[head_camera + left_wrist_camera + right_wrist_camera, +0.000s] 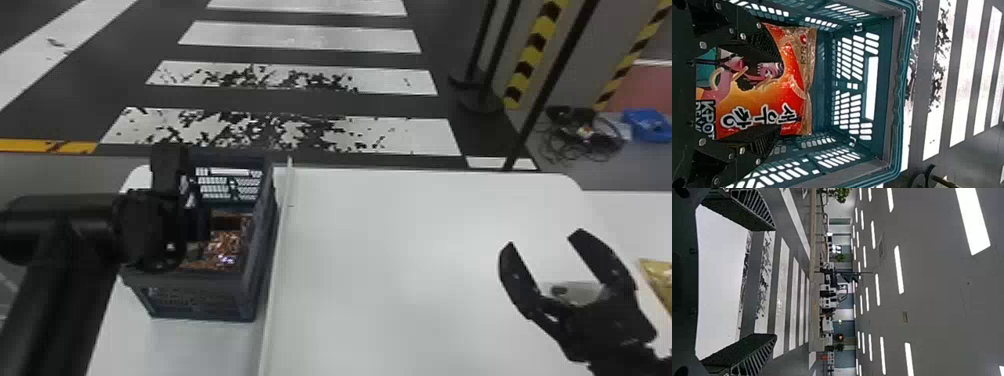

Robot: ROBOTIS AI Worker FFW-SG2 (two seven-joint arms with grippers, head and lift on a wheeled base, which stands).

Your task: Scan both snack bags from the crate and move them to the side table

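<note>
Left gripper [781, 96], fingers parted — centre them over the snack bag [796, 80] (right gripper [544, 239] likewise unclenched), then squeeze gently.

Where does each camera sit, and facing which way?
Head view: on the head, facing forward and down at table and crate; left arm and right tool show.
Left wrist view: on that wrist, facing a snack bag in the crate, past the left tool.
Right wrist view: on that wrist, facing across the room, past the right tool.
First and second share the crate.
</note>
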